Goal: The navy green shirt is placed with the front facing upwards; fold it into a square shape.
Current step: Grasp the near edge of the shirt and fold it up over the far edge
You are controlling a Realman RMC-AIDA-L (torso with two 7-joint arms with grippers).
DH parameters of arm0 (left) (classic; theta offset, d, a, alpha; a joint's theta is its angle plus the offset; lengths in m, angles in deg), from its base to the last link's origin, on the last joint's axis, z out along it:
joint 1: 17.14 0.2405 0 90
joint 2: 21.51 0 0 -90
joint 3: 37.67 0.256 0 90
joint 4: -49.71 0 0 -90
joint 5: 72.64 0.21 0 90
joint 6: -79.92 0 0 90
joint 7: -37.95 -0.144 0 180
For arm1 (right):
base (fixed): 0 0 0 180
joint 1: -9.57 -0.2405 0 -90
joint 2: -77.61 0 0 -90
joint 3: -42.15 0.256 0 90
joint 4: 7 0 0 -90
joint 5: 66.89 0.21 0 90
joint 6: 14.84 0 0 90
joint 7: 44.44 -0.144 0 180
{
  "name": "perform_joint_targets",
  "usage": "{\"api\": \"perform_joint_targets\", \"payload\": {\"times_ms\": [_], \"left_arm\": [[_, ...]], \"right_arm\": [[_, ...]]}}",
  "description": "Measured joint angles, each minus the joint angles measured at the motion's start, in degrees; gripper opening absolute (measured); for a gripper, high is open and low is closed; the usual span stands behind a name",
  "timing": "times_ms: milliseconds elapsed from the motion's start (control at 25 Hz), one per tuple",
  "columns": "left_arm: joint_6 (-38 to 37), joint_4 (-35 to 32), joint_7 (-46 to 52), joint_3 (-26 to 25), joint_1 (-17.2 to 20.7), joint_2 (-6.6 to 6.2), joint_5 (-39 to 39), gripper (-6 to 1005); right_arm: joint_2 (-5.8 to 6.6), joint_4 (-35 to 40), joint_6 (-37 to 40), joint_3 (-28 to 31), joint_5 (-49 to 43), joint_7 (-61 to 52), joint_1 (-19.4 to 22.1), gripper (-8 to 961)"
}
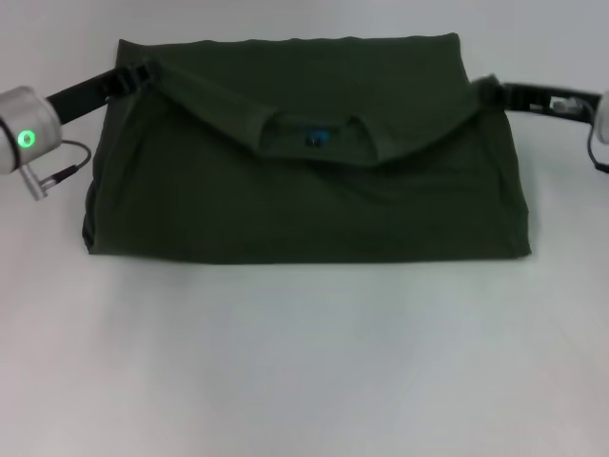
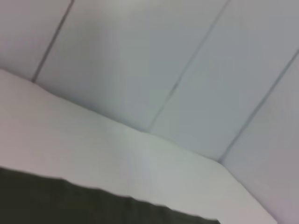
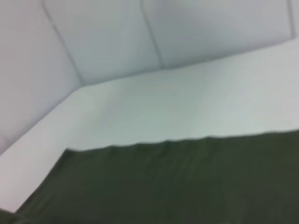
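The navy green shirt (image 1: 304, 190) lies on the white table (image 1: 304, 362) as a wide dark rectangle. Its collar, with a blue neck label (image 1: 317, 139), is turned over onto the middle. The top flap runs from the collar up to both outer corners. My left gripper (image 1: 143, 74) grips the flap's left corner at the shirt's upper left. At the upper right, my right gripper (image 1: 488, 89) holds the other corner. The left wrist view shows only a dark shirt edge (image 2: 93, 207). Much more of the shirt's cloth (image 3: 163, 186) fills the right wrist view.
Bare white tabletop spreads in front of the shirt and along its sides. Panelled white walls (image 2: 187, 56) rise behind the table's far edge. The left arm's wrist with a green light (image 1: 24, 136) hangs at the table's left side.
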Motion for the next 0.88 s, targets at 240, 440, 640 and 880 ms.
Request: {"api": "perform_joint_targets", "payload": {"times_ms": [240, 440, 640, 880], "left_arm": [[8.25, 3.28, -10.1, 0.02, -2.38, 1.94, -5.54, 105], [11.54, 6.11, -15.41, 0.01, -3.09, 2.56, -8.56, 108], [13.31, 7.66, -18.99, -0.24, -3.14, 3.08, -9.95, 111], [14.77, 7.45, -20.43, -0.1, -3.05, 4.38, -10.11, 115]], "right_arm": [[-1.09, -3.37, -8.91, -1.35, 5.56, 6.03, -1.91, 58], [-1.91, -5.29, -12.27, -1.4, 7.71, 9.11, -2.24, 58], [-3.08, -6.05, -15.67, -1.35, 8.87, 11.69, -2.07, 59], [-4.27, -6.56, -18.19, -1.4, 11.67, 15.71, -1.98, 60]]}}
